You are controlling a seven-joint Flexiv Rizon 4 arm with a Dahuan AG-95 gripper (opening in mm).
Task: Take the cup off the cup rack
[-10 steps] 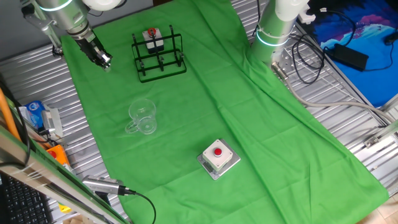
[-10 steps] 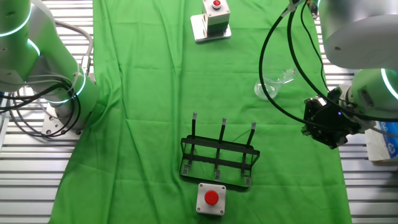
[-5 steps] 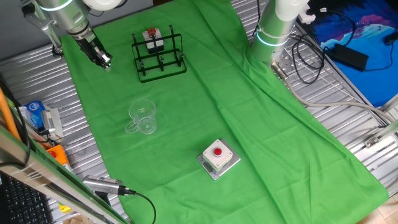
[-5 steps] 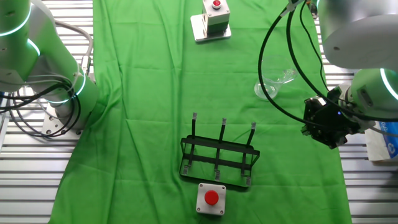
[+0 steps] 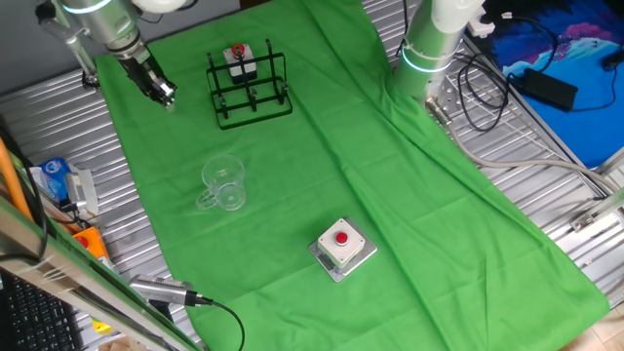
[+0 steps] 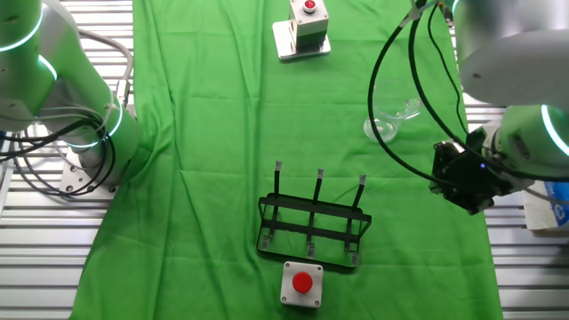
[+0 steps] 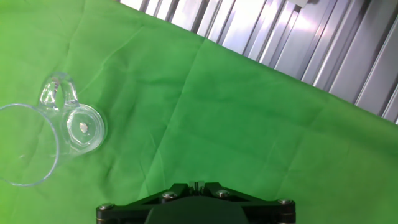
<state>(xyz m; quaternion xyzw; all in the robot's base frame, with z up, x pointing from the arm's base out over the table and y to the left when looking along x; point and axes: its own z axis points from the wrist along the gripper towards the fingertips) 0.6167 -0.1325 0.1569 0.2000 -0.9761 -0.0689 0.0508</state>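
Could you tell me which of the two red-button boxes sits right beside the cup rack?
The button box touching the rack; the other box stands apart, past the cup.

Black cup rack [image 6: 312, 224] empty on green cloth [image 6: 213, 133], glass cup [image 6: 388, 124] apart, pincer [image 6: 464, 176] nearby

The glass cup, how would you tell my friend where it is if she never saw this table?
Look at the big green cloth covering the table. The black wire cup rack stands at one end, a grey box with a red button nearer the other, and the cup stands on the cloth between them, toward one long edge. It is the only see-through thing: a small glass mug with a side handle.
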